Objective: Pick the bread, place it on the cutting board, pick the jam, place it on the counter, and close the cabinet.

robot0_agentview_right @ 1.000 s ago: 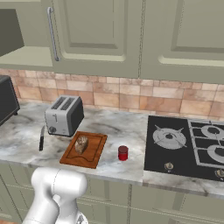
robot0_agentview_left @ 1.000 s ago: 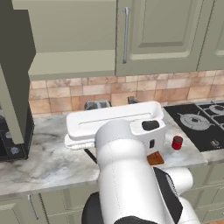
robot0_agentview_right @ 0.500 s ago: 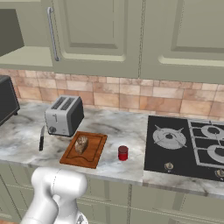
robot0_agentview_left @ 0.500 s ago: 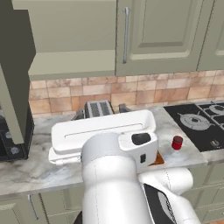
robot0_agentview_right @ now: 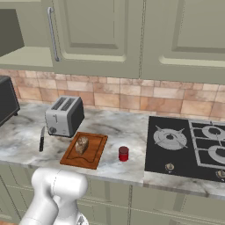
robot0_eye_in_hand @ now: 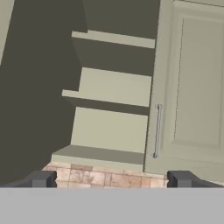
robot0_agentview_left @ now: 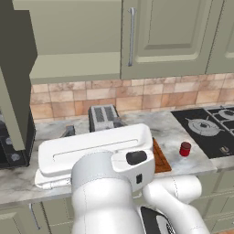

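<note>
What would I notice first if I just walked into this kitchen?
Probably the cabinet up on the wall, with one door swung wide open so its shelf shows. Down on the counter, the bread sits on the cutting board in front of the toaster. The little red jam jar stands just right of the board.

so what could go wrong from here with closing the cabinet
1. The gripper is open and empty, facing the open cabinet; the left door swings out toward the robot, so a push from the wrong side could open it wider.
2. The arm is high over the counter, but a low swing might clip the toaster or knock the bread off the board.
3. The jam stands near the counter's front edge.
</note>
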Tool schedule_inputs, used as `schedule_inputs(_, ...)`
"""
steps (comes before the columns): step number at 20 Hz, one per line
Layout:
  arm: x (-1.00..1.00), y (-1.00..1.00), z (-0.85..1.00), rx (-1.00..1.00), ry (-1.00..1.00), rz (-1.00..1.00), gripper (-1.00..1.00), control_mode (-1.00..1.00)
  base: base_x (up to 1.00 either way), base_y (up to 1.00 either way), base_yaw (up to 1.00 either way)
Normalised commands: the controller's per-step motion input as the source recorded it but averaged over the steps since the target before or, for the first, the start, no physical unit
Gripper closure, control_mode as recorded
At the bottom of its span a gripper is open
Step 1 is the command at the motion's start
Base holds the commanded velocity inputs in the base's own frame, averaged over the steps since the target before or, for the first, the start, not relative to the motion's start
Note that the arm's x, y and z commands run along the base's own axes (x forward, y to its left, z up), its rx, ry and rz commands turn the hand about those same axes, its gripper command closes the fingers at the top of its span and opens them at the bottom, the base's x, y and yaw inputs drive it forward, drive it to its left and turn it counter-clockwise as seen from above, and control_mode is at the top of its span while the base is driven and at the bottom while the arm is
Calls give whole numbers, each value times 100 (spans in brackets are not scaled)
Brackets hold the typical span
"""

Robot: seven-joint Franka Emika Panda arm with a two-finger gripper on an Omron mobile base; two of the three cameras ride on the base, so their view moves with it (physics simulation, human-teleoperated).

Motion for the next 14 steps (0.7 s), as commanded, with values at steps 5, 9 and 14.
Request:
schedule_inputs(5, -4, 26, -14, 0, 0, 4, -100, -100, 0, 0, 0)
schedule_inputs(9, -5, 17, -14, 0, 0, 6, -100, -100, 0, 0, 0)
schedule_inputs(14, -3, 15, -9, 0, 0, 7, -100, -100, 0, 0, 0)
